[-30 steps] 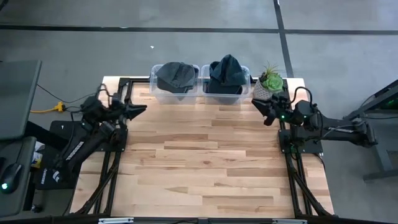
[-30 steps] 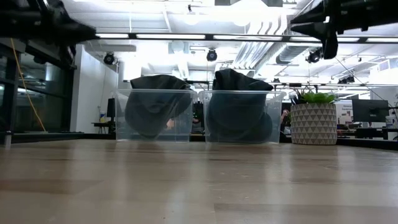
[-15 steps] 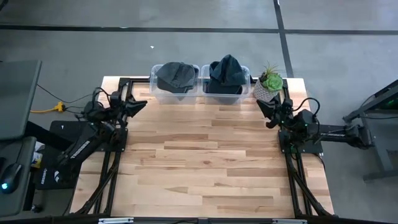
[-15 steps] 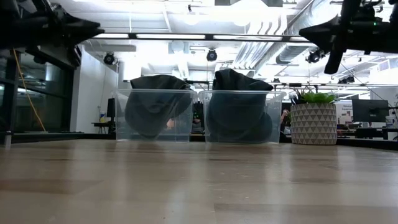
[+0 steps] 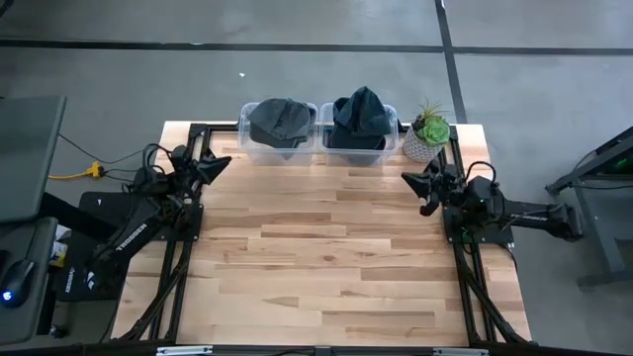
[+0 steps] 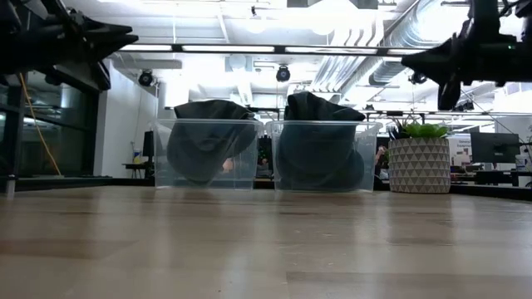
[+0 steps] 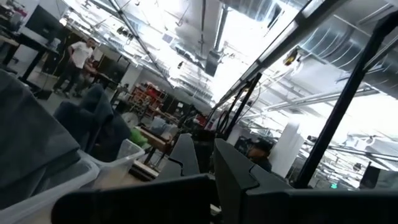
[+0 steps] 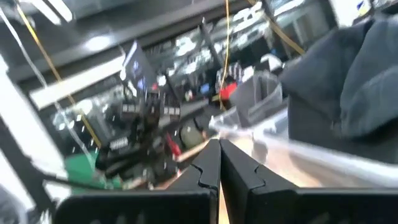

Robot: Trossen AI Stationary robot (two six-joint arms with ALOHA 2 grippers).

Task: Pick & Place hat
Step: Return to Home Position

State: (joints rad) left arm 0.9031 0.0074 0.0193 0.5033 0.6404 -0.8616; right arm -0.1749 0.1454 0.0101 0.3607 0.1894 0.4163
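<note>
Both caps sat in their bins. The gray cap (image 5: 280,121) filled the left bin (image 5: 278,156). The blue cap (image 5: 360,116) stood heaped in the right bin (image 5: 354,157), its crown rising above the rim. The two bins stood side by side at the far edge of the table (image 5: 336,247). A plant (image 5: 429,129) sat just beside the right bin, at the far right corner.

Out on the flanks, the left gripper (image 5: 224,161) hung over the table's left side. It was near the left bin's front corner but apart from it, and its fingers pointed toward the bins. Its wrist view showed the jaws drawn close with only a thin slit between them, and nothing held. The right gripper (image 5: 409,181) hovered over the right side, on the near side of the plant and clear of it, with its tip aimed inward across the table. Its jaws were pressed together and empty.

In the low view both grippers rode high above the wood, level with the bins' tops or higher. Far off in the room, in the left wrist view, a person (image 7: 79,53) in a white top stood among desks.
</note>
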